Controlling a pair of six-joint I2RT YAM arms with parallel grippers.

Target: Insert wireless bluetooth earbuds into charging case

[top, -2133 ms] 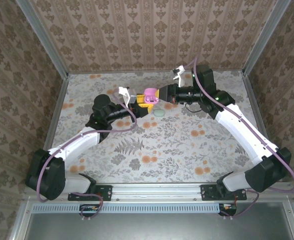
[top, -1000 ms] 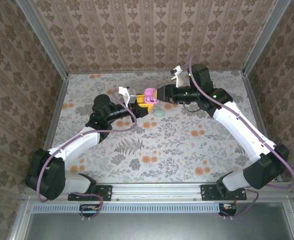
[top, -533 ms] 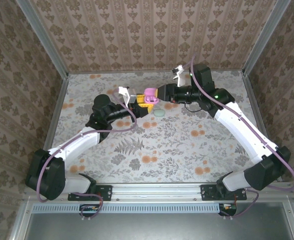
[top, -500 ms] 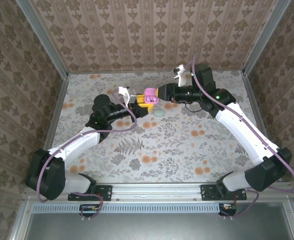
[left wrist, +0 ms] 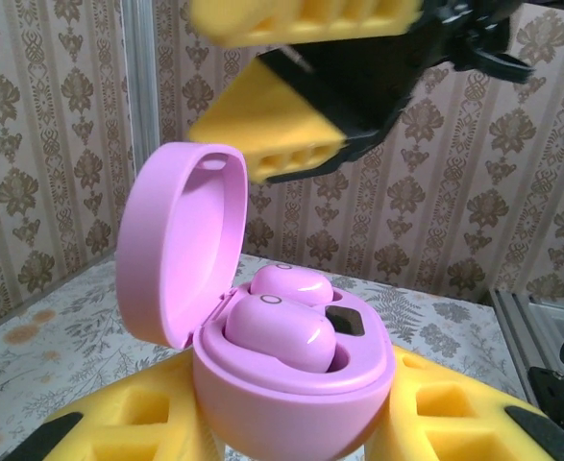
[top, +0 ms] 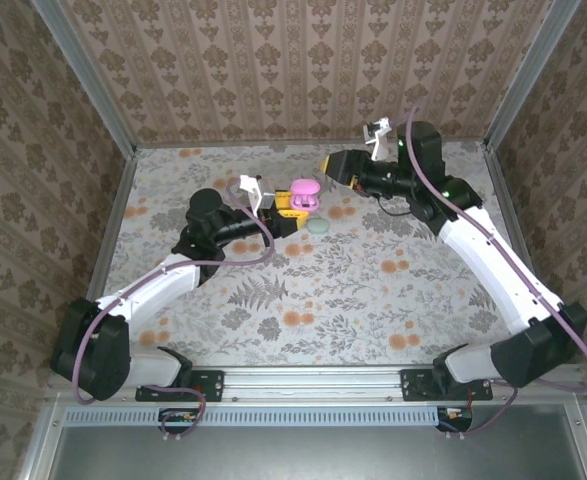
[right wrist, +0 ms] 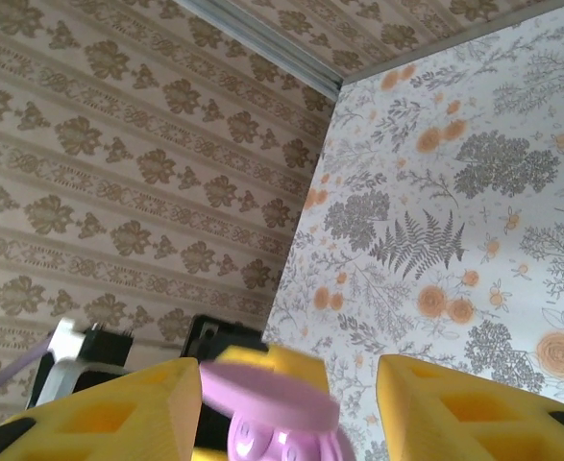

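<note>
Floral-print tabletop (top: pixel 373 300), patterned wallpaper walls; open case held, both buds in.
Left gripper (top: pixel 289 207) is clenched on the glossy pink rounded plastic charging case (left wrist: pixel 291 384), with its yellow foam pads (left wrist: pixel 426 423) flanking the case's base and the lid (left wrist: pixel 181 240) flipped up. Two pink oval earbuds (left wrist: pixel 280 331) sit side by side in the case's wells. Right gripper (top: pixel 330 163) hangs released, jaws apart and empty, just beyond the case on its right, not touching it. Small mint-green oval object (top: pixel 318 227) lies on the tabletop just beside the case.
</note>
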